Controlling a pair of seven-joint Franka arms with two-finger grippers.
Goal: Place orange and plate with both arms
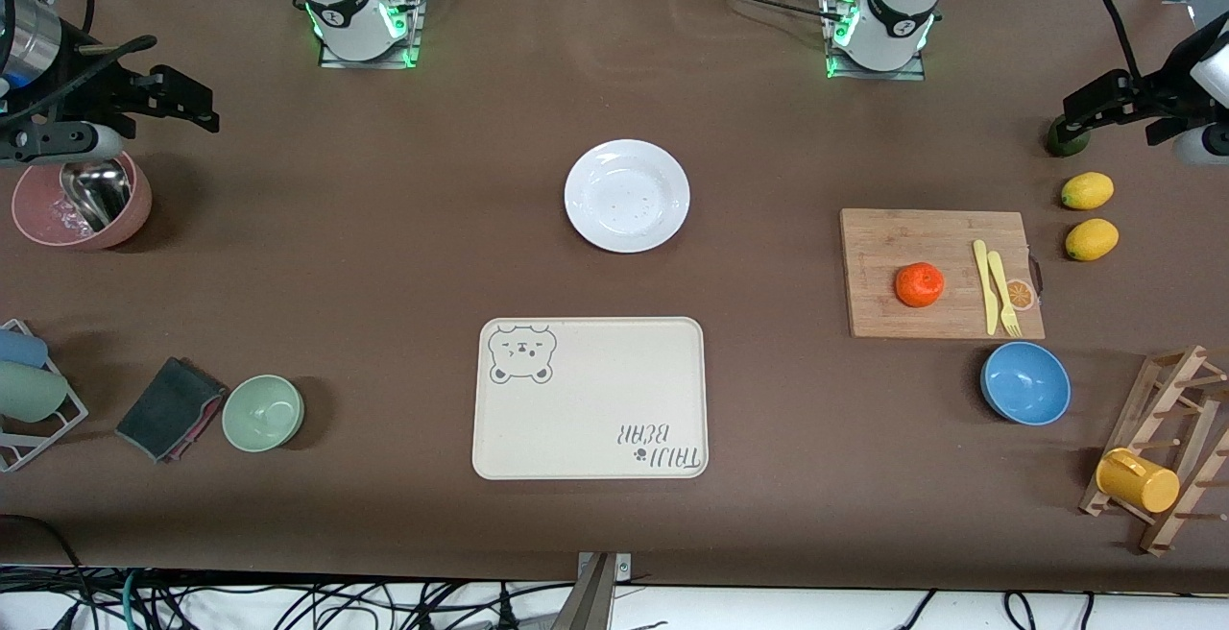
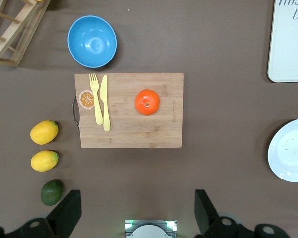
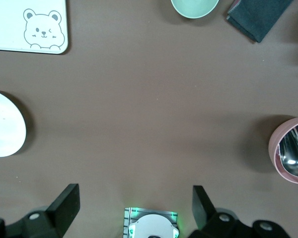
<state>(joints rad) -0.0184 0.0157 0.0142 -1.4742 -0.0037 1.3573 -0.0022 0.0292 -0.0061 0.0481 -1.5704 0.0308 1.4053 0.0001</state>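
Observation:
The orange (image 1: pixel 919 284) (image 2: pixel 147 101) sits on a wooden cutting board (image 1: pixel 941 273) toward the left arm's end of the table. The white plate (image 1: pixel 627 195) (image 2: pixel 290 150) (image 3: pixel 2 130) lies mid-table, farther from the front camera than the cream bear tray (image 1: pixel 590 398). My left gripper (image 2: pixel 136 201) (image 1: pixel 1095 102) hangs high above the table, open and empty, well away from the orange. My right gripper (image 3: pixel 134 194) (image 1: pixel 178 97) is also raised high, open and empty, above the right arm's end.
A yellow knife and fork (image 1: pixel 997 284) lie on the board. Two lemons (image 1: pixel 1087 190), a lime (image 2: pixel 51 192), a blue bowl (image 1: pixel 1025 382) and a wooden rack with a yellow cup (image 1: pixel 1138 481) stand nearby. A green bowl (image 1: pixel 263 412), dark cloth (image 1: pixel 171 409) and pink bowl (image 1: pixel 82 203) occupy the right arm's end.

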